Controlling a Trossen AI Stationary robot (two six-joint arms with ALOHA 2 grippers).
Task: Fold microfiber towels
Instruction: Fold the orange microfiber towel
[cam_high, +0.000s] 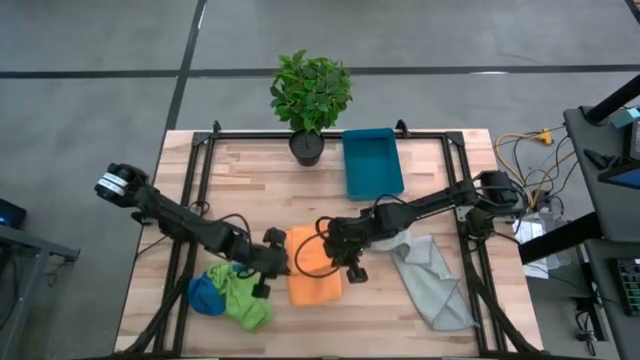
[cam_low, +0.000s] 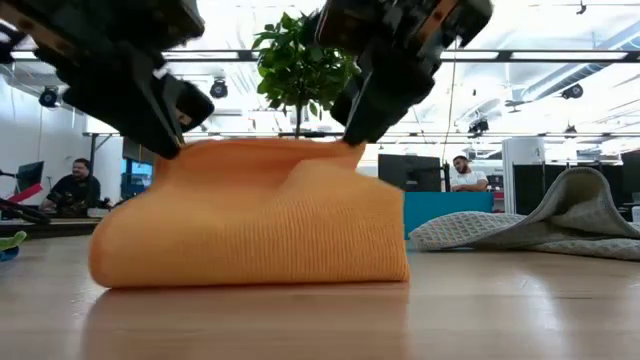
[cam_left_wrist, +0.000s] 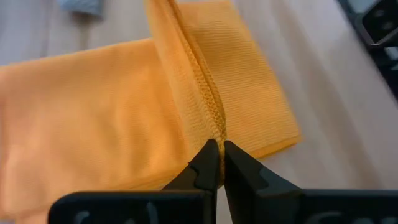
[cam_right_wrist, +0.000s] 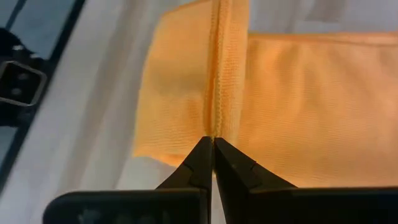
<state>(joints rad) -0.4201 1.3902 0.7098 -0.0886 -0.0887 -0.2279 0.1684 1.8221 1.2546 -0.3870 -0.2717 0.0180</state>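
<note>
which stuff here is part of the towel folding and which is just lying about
Job: orange towel, pinched by left gripper and right gripper; green towel; blue towel; grey towel.
Lying about: teal bin; potted plant.

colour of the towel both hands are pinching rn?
Orange towel, plain, no pattern. Left hand and right hand each pinch its hemmed edge. Shows best in the low view.

Potted plant (cam_high: 310, 97) at table's (cam_high: 430, 160) far edge; teal bin (cam_high: 371, 162) just beside plant; two seated people (cam_low: 76, 185) beyond table.
</note>
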